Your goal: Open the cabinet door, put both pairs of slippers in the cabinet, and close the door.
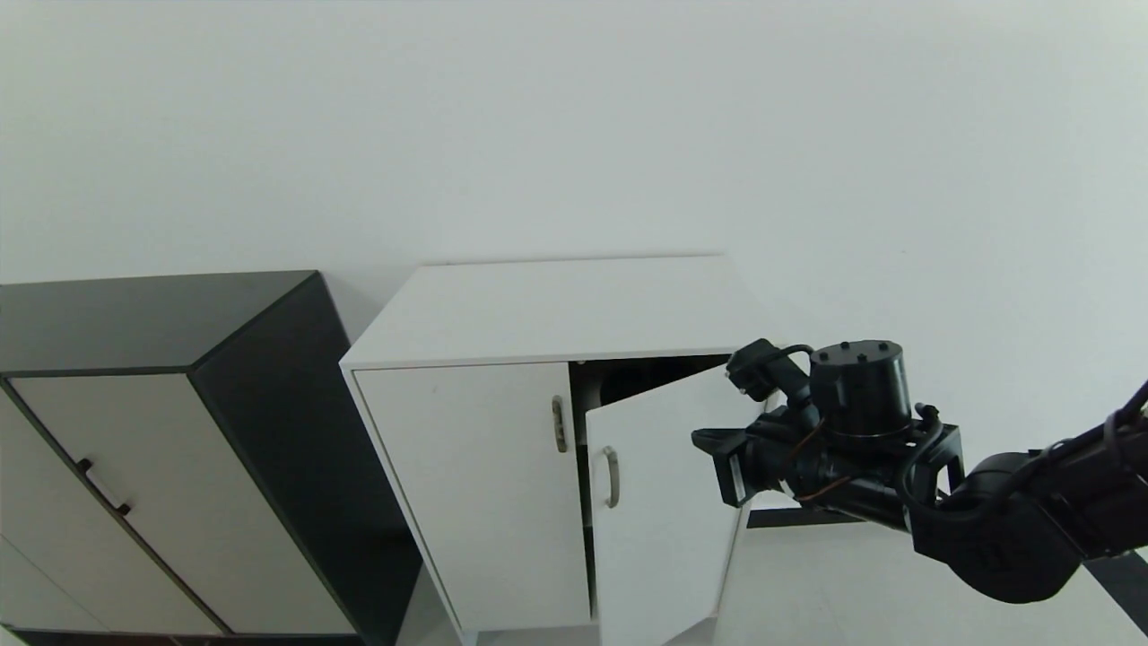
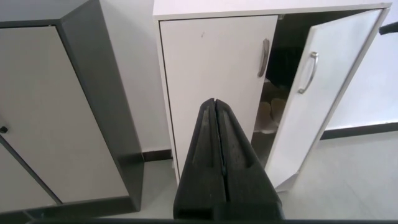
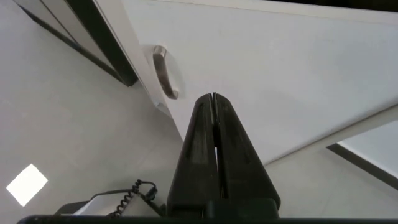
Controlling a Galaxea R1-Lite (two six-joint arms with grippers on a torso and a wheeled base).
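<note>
Pale slippers (image 2: 272, 116) inside the white cabinet (image 1: 556, 309), behind its right door (image 1: 664, 502) ajar, left door (image 1: 466, 484) shut; right gripper (image 3: 214, 99) pinched closed and empty, close by the ajar door's outer face beyond the handle (image 1: 612, 477); left gripper (image 2: 215, 103) likewise closed on nothing, farther back, facing the cabinet; black cabinet (image 1: 260, 377) alongside.

I am seeing a tall black-sided cupboard (image 1: 260, 386) on my left, its pale front panel carrying a small black handle (image 1: 101, 485), standing against a plain white wall (image 1: 574, 135) on a pale glossy floor (image 1: 852, 583).
</note>
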